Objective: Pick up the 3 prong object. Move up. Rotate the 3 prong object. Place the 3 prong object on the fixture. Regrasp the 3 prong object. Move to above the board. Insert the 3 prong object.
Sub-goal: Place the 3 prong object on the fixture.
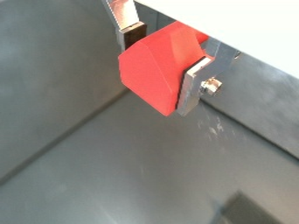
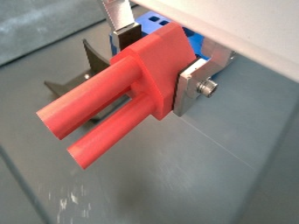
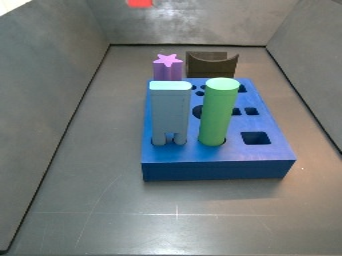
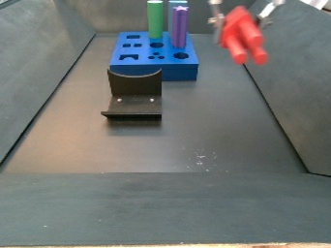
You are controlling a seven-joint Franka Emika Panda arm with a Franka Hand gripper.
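The 3 prong object point(image 2: 111, 109) is a bright red block, and my gripper point(image 2: 158, 61) is shut on its thick end with the prongs sticking out sideways. In a wrist view only its blunt red body point(image 1: 158, 66) shows between the silver fingers. In a side view the gripper point(image 4: 241, 21) holds the 3 prong object point(image 4: 242, 39) high in the air, right of the blue board point(image 4: 181, 68) and well above the floor. The dark fixture point(image 4: 134, 94) stands on the floor in front of the board. In a side view only a red patch of the 3 prong object point(image 3: 138, 3) shows at the upper edge.
The board point(image 3: 214, 165) carries a green cylinder point(image 3: 218, 112), a light blue block point(image 3: 168, 112) and a purple star-topped peg point(image 3: 167, 65); several holes in it are open. The fixture point(image 3: 211, 63) sits behind the board here. Grey walls enclose the floor on all sides.
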